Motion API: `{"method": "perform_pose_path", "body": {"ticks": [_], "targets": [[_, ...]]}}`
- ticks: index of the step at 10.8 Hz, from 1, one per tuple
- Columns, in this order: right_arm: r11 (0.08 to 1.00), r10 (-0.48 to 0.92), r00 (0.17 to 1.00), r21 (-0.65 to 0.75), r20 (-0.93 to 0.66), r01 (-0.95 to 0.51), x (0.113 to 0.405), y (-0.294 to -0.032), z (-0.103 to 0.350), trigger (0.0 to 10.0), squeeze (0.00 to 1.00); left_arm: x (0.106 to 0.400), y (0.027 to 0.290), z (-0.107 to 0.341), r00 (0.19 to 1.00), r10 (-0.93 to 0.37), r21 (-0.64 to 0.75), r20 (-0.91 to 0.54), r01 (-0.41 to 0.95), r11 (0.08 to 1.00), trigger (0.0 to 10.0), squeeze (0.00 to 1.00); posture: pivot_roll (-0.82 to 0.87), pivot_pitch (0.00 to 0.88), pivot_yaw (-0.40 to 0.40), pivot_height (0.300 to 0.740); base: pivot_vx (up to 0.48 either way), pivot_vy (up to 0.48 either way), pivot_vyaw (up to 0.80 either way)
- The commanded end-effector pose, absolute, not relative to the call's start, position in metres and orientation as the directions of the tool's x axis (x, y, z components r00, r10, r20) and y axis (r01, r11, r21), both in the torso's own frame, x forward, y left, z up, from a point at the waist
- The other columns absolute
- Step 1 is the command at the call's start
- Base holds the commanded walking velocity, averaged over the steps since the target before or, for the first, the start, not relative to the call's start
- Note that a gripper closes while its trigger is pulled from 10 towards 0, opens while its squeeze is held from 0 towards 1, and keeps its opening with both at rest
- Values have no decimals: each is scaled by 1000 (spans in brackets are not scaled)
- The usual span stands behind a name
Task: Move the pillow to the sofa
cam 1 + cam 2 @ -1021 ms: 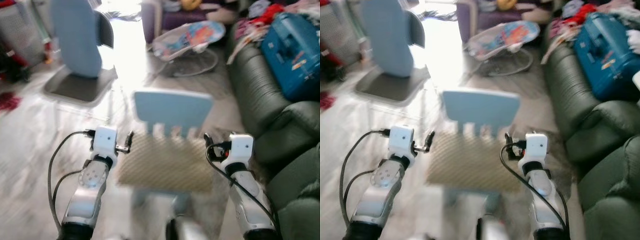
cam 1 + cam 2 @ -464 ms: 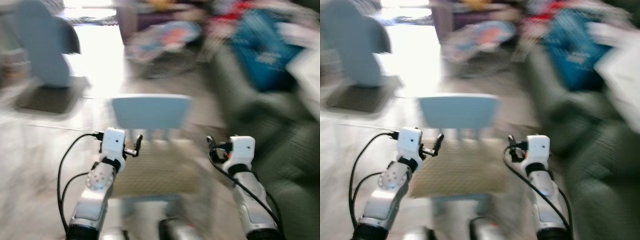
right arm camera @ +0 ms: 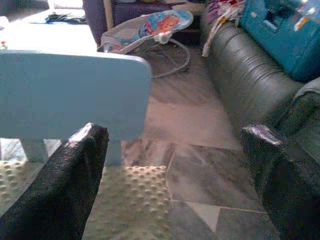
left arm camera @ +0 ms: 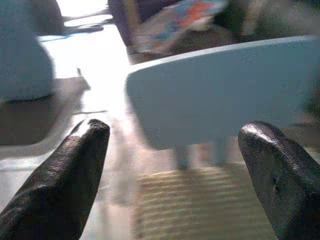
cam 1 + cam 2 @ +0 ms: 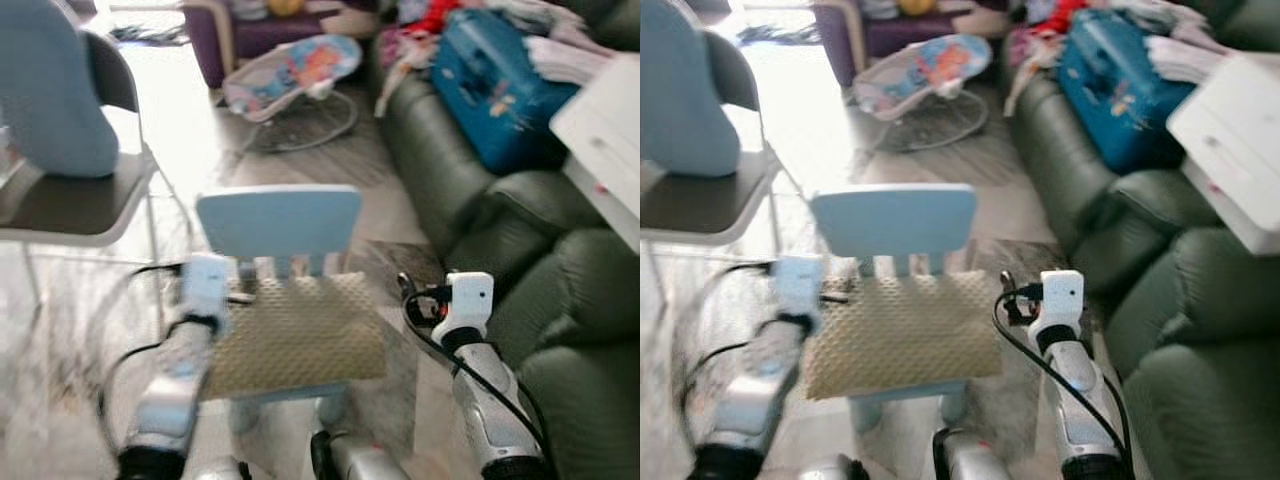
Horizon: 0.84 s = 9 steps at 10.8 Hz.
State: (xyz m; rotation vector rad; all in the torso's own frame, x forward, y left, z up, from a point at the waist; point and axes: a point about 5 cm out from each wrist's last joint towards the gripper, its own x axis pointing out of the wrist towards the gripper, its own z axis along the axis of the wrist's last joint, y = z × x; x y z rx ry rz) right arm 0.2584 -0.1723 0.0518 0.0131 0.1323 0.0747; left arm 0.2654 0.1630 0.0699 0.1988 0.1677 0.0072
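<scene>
At the far left, a grey folding chair [image 5: 75, 205] with a pale blue cushion [image 5: 50, 95] on it is standing on the floor. The left end effector [image 4: 175, 175] is hovering at the left edge of the pillow, its two black fingers [image 4: 65, 175] spread wide apart with nothing between them. The pillow [image 5: 295, 335], a tan, bumpy-textured cushion, is lying flat on the seat of a small light-blue chair [image 5: 280, 225], in front of the slatted backrest. The right end effector [image 3: 175, 170] is hovering just beside the pillow's right edge, its fingers [image 3: 65, 175] likewise gaping wide and gripping nothing. Behind the blue chair, a baby bouncer [image 5: 295, 75] is sitting on the floor. Along the right side, a dark green sofa [image 5: 450, 170] is carrying a blue suitcase [image 5: 500, 85] and a heap of clothes [image 5: 425, 25], and a white box [image 5: 605, 140] is lying on it beside the suitcase.
</scene>
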Motion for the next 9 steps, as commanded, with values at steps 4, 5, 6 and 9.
{"method": "perform_pose_path", "body": {"ticks": [4,5,6,9], "targets": [[996,82,991,38,-101,-78,255,-173,55,10000,0,257,172,67,985,58,249,-161,-17,968,10000,0,-36,98,-32,740,0,0,0],[996,86,991,39,-99,-83,255,-172,56,10000,0,258,172,67,986,60,250,-157,-19,968,10000,0,-40,100,-31,730,0,0,0],[996,88,991,41,-98,-84,256,-171,56,10000,0,259,168,67,985,61,236,-163,-21,971,10000,0,-42,98,-26,705,0,0,0],[996,84,992,43,-95,-80,256,-173,56,10000,0,263,165,68,985,62,235,-161,-23,972,10000,0,-52,110,-30,645,0,0,0]]}}
